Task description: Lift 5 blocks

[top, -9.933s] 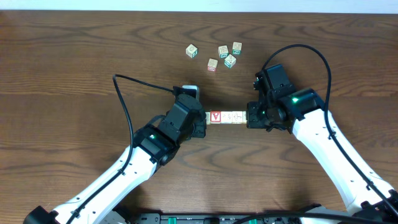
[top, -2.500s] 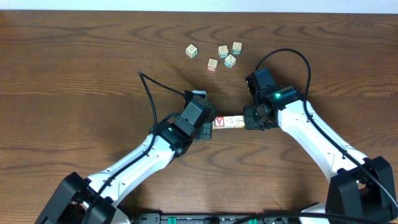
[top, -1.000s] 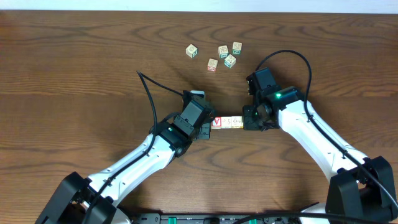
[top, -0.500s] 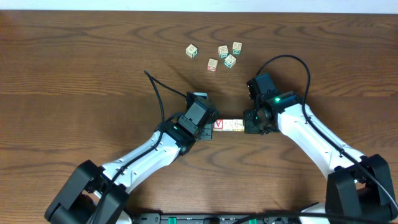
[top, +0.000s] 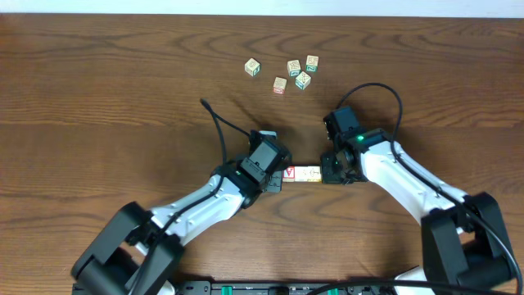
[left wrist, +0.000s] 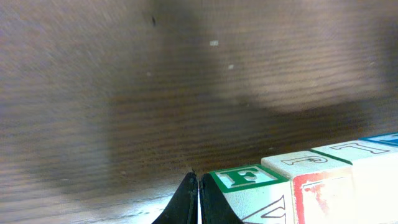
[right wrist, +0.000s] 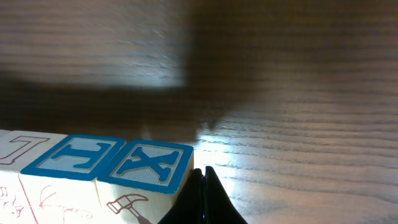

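End-to-end clamp. The left gripper point(left wrist: 198, 199), fingers pressed together, butts its tip against the near end of the row of blocks point(top: 301, 174). The row runs off to its right, with its long axis along the line joining the two tips. The right gripper point(right wrist: 203, 196), likewise pressed together, bears on the far end. Both arms are equally near; neither pinches a cube. Overhead, the wrists hide the end cubes, so the count is unconfirmed. The row is perhaps just clear of the table point(top: 98, 98).
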You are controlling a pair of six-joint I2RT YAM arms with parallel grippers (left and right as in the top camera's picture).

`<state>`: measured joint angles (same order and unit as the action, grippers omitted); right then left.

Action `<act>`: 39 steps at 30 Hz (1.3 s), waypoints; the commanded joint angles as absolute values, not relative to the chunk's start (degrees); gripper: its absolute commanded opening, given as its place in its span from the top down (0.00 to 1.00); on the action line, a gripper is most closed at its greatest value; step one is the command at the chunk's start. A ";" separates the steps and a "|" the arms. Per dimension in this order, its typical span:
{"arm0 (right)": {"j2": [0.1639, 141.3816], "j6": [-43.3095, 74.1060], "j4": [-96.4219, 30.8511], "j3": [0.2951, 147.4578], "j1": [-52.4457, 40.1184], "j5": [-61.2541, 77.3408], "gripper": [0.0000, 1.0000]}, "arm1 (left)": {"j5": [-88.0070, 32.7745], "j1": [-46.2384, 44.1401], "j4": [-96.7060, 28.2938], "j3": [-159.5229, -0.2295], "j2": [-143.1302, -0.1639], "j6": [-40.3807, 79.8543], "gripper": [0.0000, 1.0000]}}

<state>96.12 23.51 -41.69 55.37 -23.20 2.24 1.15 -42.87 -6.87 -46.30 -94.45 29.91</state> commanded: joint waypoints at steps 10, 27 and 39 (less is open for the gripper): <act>104.60 22.17 -36.14 56.90 -28.18 28.99 0.99 | -18.81 -51.46 1.37 -50.02 -99.15 30.68 0.93; 104.79 21.47 -39.55 56.97 -28.05 12.88 0.99 | -4.25 -51.40 -7.55 -50.02 -99.31 28.69 0.79; 104.77 20.05 -42.35 59.86 -22.96 6.68 0.99 | -1.45 -45.84 -8.45 -50.04 -99.07 27.20 0.71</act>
